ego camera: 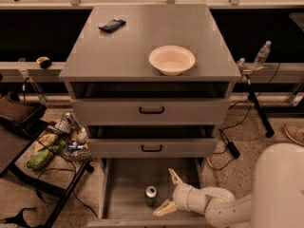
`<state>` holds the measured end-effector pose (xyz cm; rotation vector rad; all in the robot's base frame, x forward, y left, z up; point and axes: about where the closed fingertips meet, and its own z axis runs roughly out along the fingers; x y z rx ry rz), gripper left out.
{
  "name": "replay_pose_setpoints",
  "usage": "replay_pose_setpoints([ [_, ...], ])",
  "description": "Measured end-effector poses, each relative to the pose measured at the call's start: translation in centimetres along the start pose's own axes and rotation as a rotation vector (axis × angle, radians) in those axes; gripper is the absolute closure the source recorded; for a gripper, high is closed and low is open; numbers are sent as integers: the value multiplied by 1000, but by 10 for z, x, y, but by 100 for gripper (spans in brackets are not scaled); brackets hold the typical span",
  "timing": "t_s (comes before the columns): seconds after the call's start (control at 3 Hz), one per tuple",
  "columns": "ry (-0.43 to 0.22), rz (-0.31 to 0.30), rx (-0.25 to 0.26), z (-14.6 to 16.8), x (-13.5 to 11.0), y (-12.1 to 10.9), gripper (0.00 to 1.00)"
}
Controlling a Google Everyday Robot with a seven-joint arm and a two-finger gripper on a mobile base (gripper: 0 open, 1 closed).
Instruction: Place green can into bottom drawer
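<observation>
The green can [150, 195] stands upright on the floor of the open bottom drawer [124, 184], silver top showing. My gripper [167, 192] is inside the drawer just right of the can, fingers spread open, one finger [175, 177] pointing up and back, the other finger [164, 208] low toward the drawer's front. The can stands free of the fingers, close beside the lower one. My white arm [266, 194] comes in from the lower right.
A white bowl [172, 59] and a dark flat packet [112, 24] lie on the cabinet top. Two upper drawers with black handles [152, 110] are slightly ajar. A cart with clutter [52, 144] stands left. A water bottle [262, 54] sits at the right.
</observation>
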<state>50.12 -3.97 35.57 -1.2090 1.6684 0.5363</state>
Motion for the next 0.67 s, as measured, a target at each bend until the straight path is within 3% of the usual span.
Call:
replay_pose_setpoints([
  [0.33, 136, -61, 43, -77, -55, 41, 0],
  [0.67, 133, -60, 45, -75, -55, 39, 0],
])
